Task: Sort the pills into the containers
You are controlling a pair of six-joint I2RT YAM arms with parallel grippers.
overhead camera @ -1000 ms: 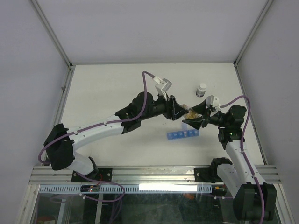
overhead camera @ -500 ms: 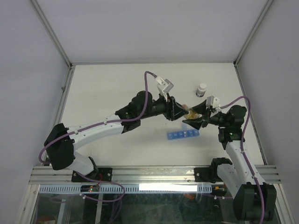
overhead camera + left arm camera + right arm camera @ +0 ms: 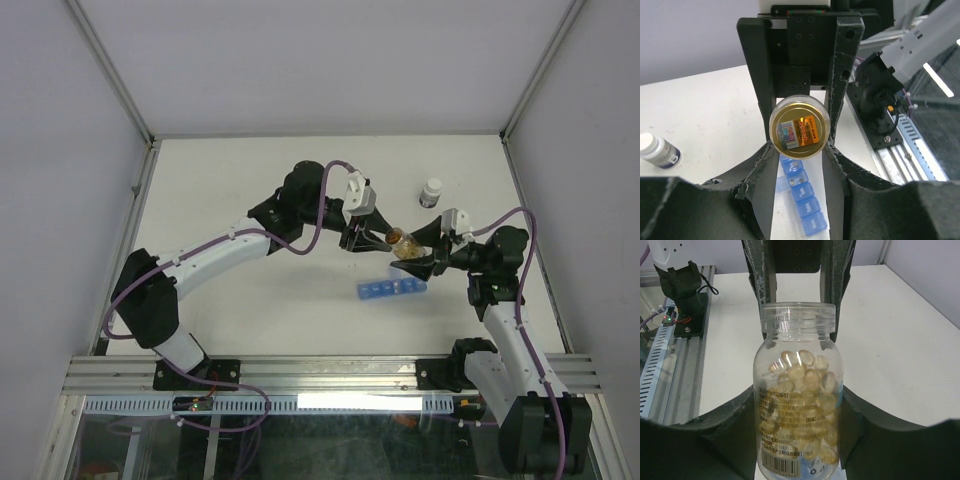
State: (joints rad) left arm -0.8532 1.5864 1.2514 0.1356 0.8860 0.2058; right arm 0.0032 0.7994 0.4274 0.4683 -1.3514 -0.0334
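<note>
A clear pill bottle (image 3: 797,415) full of amber pills (image 3: 805,375) is held level above the table, with my right gripper (image 3: 797,400) shut on its body. My left gripper (image 3: 800,146) faces it from the other end, and both fingers (image 3: 765,162) press the gold-topped lid (image 3: 800,127). In the top view the two grippers meet at the bottle (image 3: 403,242), left gripper (image 3: 372,238) on the left, right gripper (image 3: 420,256) on the right. The blue containers strip (image 3: 805,200) lies on the table below, one compartment (image 3: 795,180) open with a couple of tiny pills in it.
A small white-capped bottle (image 3: 431,192) with a dark band stands on the table behind the grippers, also in the left wrist view (image 3: 657,151). The pill organizer (image 3: 392,289) lies just in front of them. The aluminium rail (image 3: 320,375) runs along the near edge.
My left arm has swung its elbow back and turned its wrist, and its fingers have narrowed onto the lid. The right gripper and bottle have barely moved.
</note>
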